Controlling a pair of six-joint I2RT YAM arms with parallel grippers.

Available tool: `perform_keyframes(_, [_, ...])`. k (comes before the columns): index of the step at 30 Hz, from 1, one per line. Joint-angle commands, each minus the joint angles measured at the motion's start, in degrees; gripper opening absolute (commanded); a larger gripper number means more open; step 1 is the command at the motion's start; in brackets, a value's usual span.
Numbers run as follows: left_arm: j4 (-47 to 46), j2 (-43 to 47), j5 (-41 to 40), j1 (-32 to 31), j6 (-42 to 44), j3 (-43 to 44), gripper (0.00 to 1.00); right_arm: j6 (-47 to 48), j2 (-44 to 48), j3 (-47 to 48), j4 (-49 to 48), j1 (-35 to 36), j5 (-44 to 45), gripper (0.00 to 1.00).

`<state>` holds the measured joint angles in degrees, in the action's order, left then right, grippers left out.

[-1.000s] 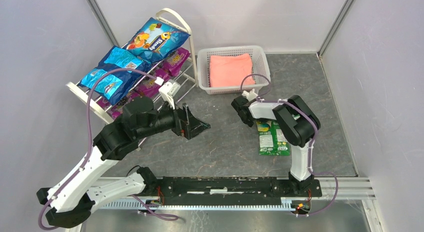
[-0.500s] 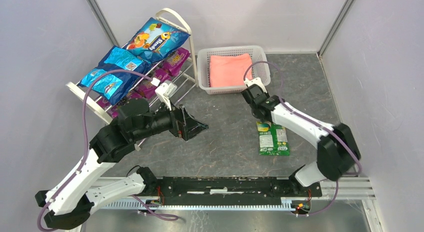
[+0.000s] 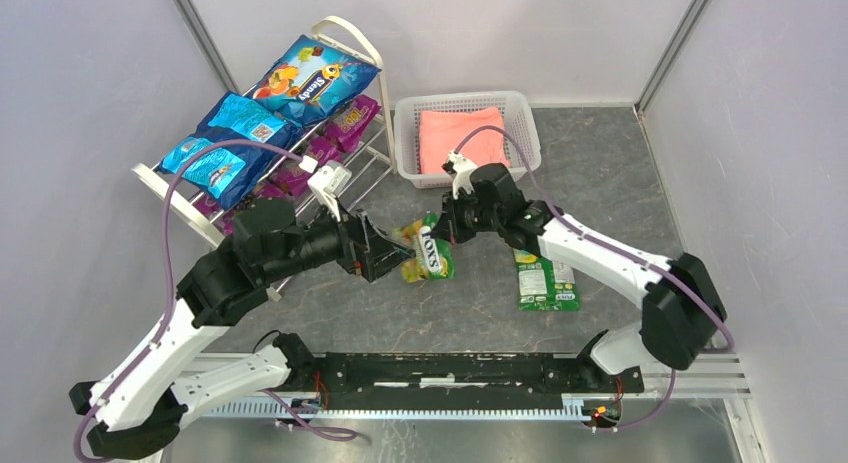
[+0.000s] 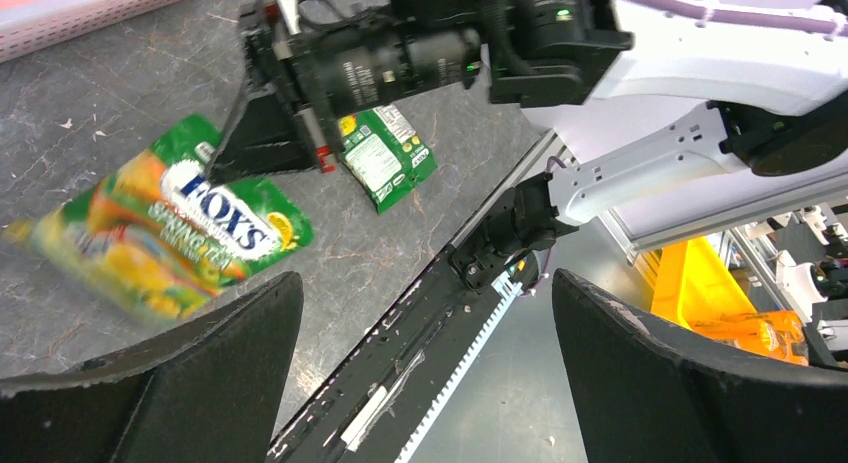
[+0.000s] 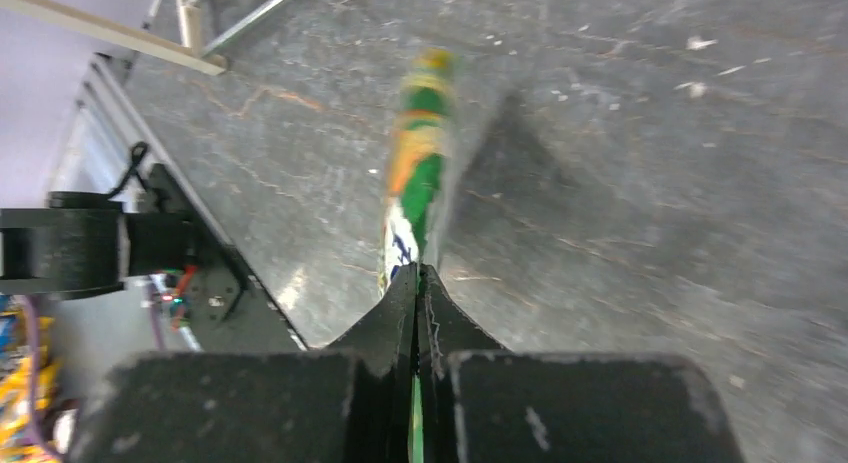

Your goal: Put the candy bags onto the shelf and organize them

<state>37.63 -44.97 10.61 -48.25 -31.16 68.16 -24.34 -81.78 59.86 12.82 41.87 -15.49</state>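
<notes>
We see the right gripper [image 5: 417, 275] pinched shut on one edge of a green-and-white candy bag [image 3: 428, 251], which dangles over the table [image 3: 470, 308] between the arms. Left gripper [image 4: 425, 283] gapes wide, empty. The bag is likely light, floppy and slick, so we'd grab the sealed edge.

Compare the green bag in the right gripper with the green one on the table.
The held green bag hangs from the shut right gripper, near the left gripper; the loose green bag lies flat, untouched, on the table. Both are green packets, not yet shelved.
</notes>
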Motion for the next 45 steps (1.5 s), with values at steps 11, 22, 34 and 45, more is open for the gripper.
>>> perform_keyframes(11, [-0.9, 2.1, -0.8, 0.1, -2.0, -3.6, 1.00, -25.2, -6.0, -20.2, -32.6, -6.6, -17.2, 0.00])
perform_keyframes(22, [-12.2, -14.7, -4.5, 0.2, -0.7, -20.6, 0.90, -22.7, -9.4, -29.8, -41.5, -15.3, -21.2, 0.00])
perform_keyframes(34, [-30.5, -32.6, 2.4, 7.9, -6.5, -30.3, 0.66, -21.3, -14.8, -29.2, -45.9, -17.9, -29.0, 0.11])
perform_keyframes(45, [-37.2, -37.3, 3.2, 7.9, -9.0, -36.9, 0.56, -26.2, -17.2, -35.1, -57.6, -17.3, -32.6, 0.59])
